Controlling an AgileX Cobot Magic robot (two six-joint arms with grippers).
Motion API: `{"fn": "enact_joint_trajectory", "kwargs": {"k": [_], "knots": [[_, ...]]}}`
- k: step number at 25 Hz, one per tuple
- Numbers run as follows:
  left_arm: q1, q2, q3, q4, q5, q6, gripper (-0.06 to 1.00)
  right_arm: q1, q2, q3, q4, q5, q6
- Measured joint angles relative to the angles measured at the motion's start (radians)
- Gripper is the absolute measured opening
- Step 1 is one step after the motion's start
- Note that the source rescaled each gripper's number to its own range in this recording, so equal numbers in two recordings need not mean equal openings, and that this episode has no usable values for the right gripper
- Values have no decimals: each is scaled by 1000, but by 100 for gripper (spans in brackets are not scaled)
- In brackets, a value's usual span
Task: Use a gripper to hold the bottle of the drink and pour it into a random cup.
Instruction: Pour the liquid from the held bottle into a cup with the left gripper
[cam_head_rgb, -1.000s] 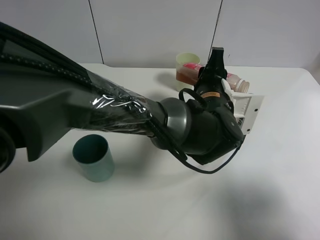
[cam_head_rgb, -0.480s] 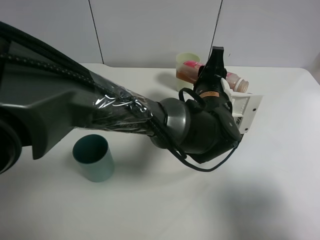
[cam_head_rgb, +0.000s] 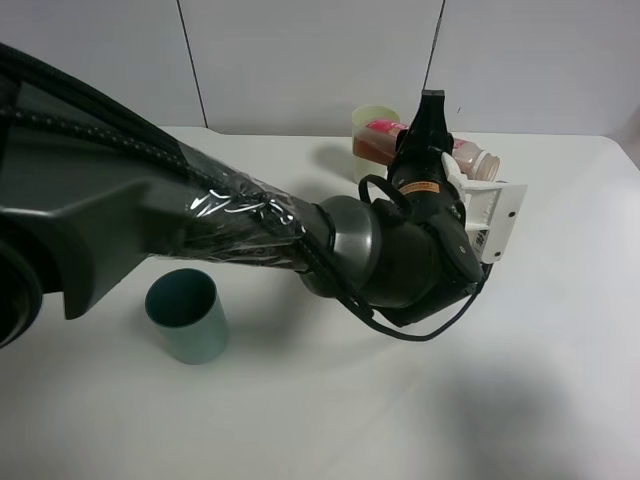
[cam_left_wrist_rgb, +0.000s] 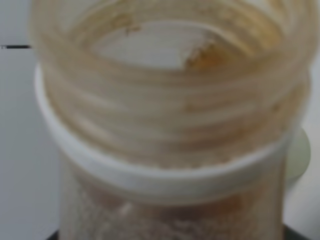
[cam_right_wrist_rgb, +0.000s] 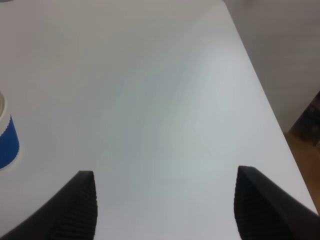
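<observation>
The bottle (cam_head_rgb: 468, 158) has hardly moved since a second ago; it is held on its side, squeezed by the left gripper (cam_head_rgb: 478, 195), beside the pale green cup (cam_head_rgb: 372, 118); the drink (cam_head_rgb: 372, 148) is seen at its bottom end, so the pouring is likely not done; the right gripper (cam_right_wrist_rgb: 165, 171) is held wide open near the cup (cam_right_wrist_rgb: 7, 137)

Exterior high: the glossy black left arm (cam_head_rgb: 390, 255) covers the middle of the small clear plastic bottle (cam_head_rgb: 478, 163); the neck and part of the labelled body show. Black left claw (cam_head_rgb: 458, 176): pads hidden behind the wrist. Tall pale green cup (cam_head_rgb: 370, 118): partly hidden.
Left wrist: bottle neck blurred and cropped by the frame edges.
Right wrist: short blue-and-white cup (cam_right_wrist_rgb: 7, 142) cut by the edge. Black right gripper (cam_right_wrist_rgb: 162, 212): lower parts cropped.
</observation>
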Motion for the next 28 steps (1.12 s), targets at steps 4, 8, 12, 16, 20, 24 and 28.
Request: {"fn": "enact_joint_trajectory", "kwargs": {"k": [4, 8, 12, 16, 20, 24, 28], "knots": [[0, 0, 0, 0, -22, 0, 0, 0, 0, 0, 0, 0, 0], [0, 0, 0, 0, -60, 0, 0, 0, 0, 0, 0, 0, 0], [0, 0, 0, 0, -66, 0, 0, 0, 0, 0, 0, 0, 0], [0, 0, 0, 0, -66, 0, 0, 0, 0, 0, 0, 0, 0], [0, 0, 0, 0, -66, 0, 0, 0, 0, 0, 0, 0, 0], [0, -5, 32, 8, -54, -1, 0, 0, 0, 0, 0, 0, 0], [0, -12, 72, 8, -32, -22, 0, 0, 0, 0, 0, 0, 0]]}}
